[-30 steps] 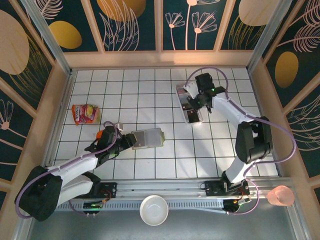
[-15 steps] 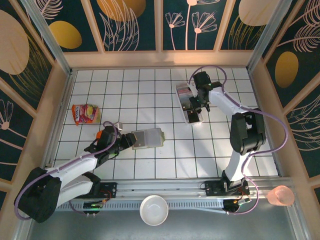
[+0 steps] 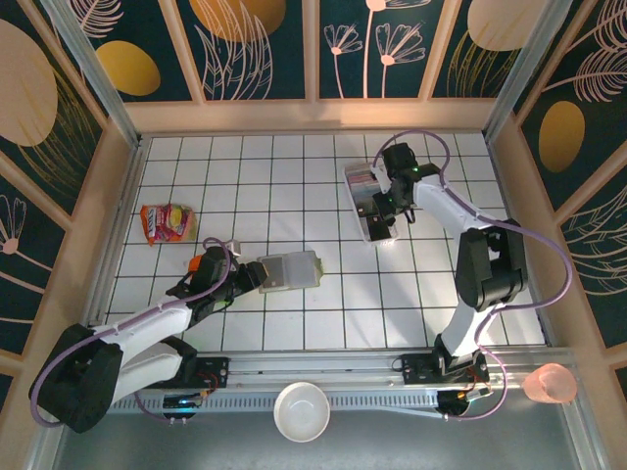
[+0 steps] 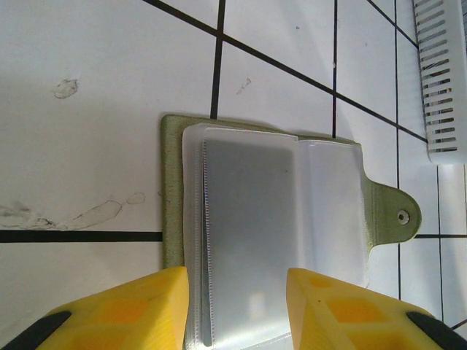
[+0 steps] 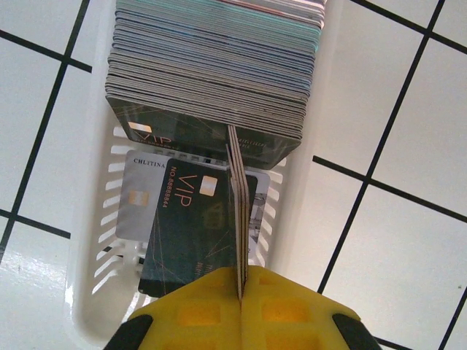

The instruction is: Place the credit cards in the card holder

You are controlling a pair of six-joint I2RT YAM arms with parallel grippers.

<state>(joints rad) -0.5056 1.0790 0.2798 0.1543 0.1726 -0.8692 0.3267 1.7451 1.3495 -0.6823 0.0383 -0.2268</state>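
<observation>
Moved: your right arm's elbow has swung out to the right since half a second ago. The right gripper [image 5: 241, 292] stays over the tray [image 5: 91, 292]. The left arm and the card holder [image 4: 270, 240] have not shifted.
Card holder: it lies open and flat on the tiles, near and left of centre. Its long axis runs left to right, and the snap tab [image 4: 398, 215] points right.
Cards [image 5: 219, 65]: most stand packed in a row in the tray, far and right of centre. A few lie flat in the tray's near end.
Right fingers: pressed together on a thin bunch of cards held on edge.
Left gripper [image 4: 237, 306]: the fingers are apart over the holder's left end. You cannot tell whether they touch it.
Hidden: the yellow fingers cut off the holder's near edge. The held bunch covers part of the print on the flat cards.
Views: from above, the right gripper covers the clamped bunch, which the right wrist view shows plainly. The left wrist view shows you the holder's clear sleeves, which look like a pale patch from above.
</observation>
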